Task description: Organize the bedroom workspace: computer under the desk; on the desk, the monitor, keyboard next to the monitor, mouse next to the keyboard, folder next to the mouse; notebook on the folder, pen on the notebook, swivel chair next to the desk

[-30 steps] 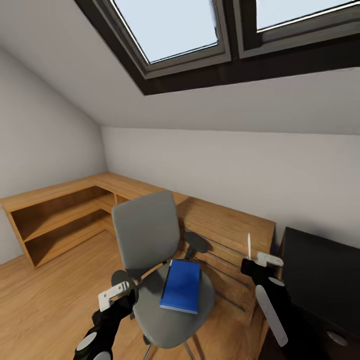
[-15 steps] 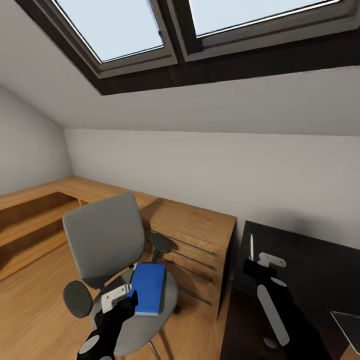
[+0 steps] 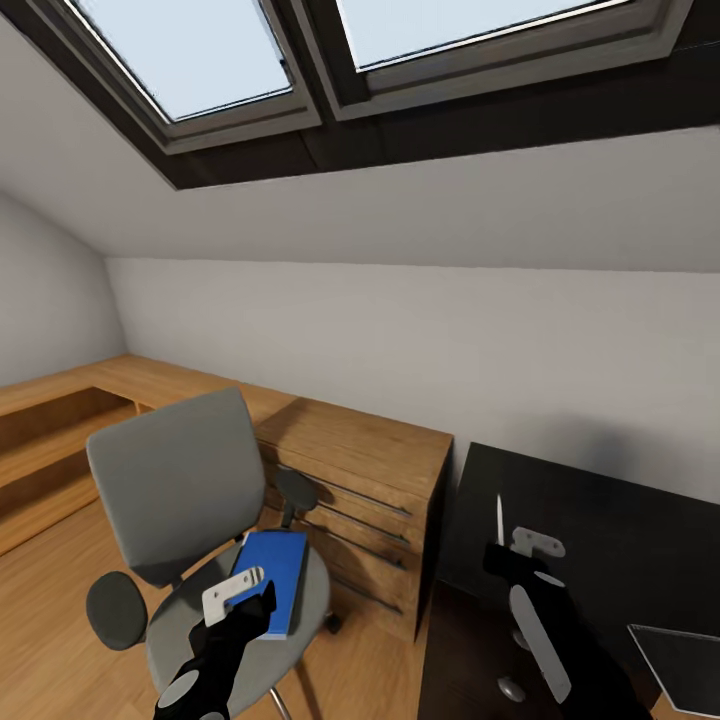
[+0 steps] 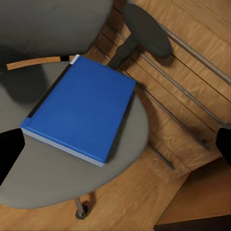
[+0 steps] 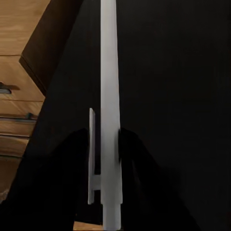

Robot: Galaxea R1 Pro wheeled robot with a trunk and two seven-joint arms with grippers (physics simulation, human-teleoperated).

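Camera swung right, right gripper [image 5: 103, 144] clamping pen [image 5: 109, 96] over desk [image 3: 600, 520], left gripper [image 4: 115, 149] spread above folder [image 4: 82, 110]

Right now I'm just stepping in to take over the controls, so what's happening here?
The right gripper is shut on a white pen, held upright over the black desk. The left gripper hangs above the chair, whose seat holds the blue folder; its fingers look spread, with nothing between them. A wooden dresser stands between the chair and the desk. The folder has not yet been moved to the desk.
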